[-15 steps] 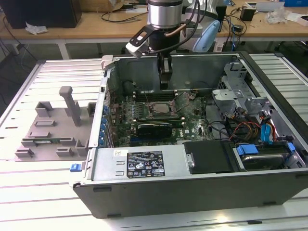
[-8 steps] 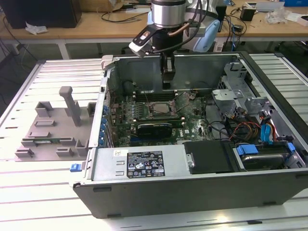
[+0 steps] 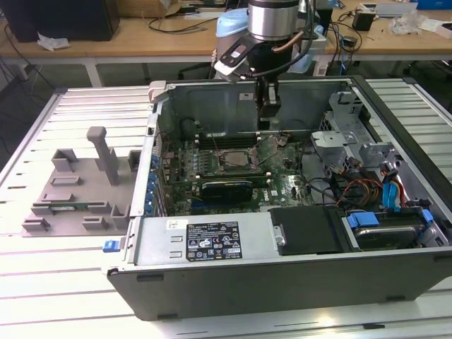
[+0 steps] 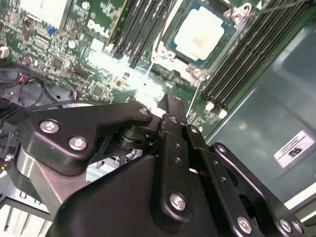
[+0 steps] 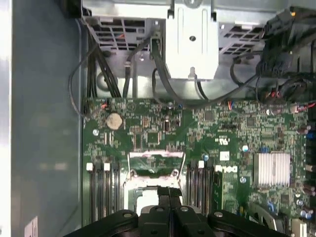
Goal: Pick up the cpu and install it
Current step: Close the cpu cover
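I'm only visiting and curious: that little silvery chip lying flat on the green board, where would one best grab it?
Probably by two opposite edges of the cpu, coming straight down from above. It lies flat in the socket, with the metal frame close around it, so only its top side is open to approach.

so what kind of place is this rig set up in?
Most likely a robotics lab or workshop doing PC assembly trials: an open desktop computer case lies on a slatted metal table, a grey fixture tray beside it, and cable-strewn desks stand behind.
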